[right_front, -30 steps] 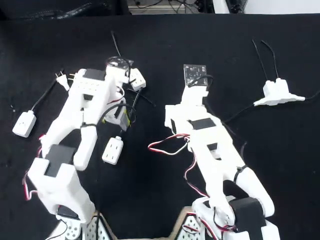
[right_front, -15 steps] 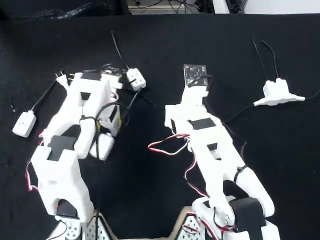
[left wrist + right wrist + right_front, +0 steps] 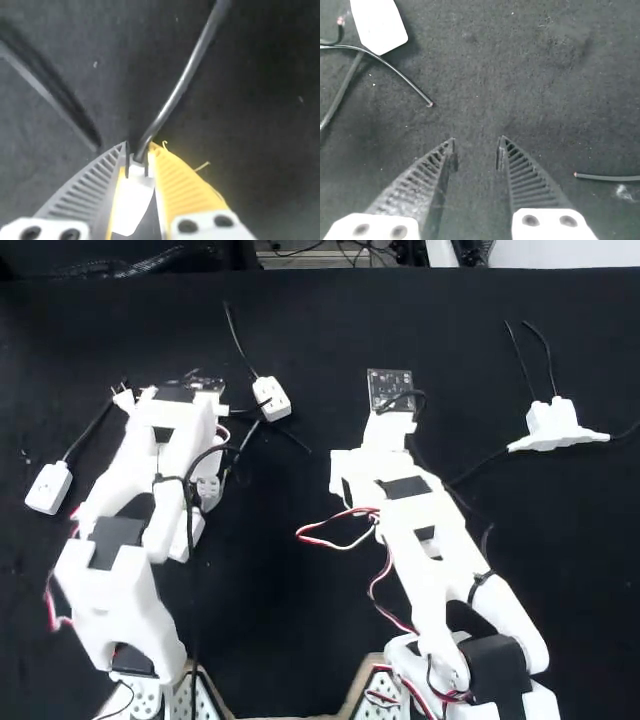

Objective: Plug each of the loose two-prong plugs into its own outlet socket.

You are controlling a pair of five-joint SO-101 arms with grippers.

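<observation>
White plastic, which we are taking for the cord end of a socket (image 3: 131, 192), is sitting pinched in our left gripper (image 3: 137, 150), black cord (image 3: 185, 80) trailing beyond the tips. The nearest other socket (image 3: 272, 398) is lying just right of that arm; our right gripper (image 3: 475, 145) is hovering, jaws spread.

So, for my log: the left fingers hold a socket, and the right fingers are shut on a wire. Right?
Not quite: the right wrist view shows the right fingers open, gripping nothing. The left fingers do hold a socket.
</observation>
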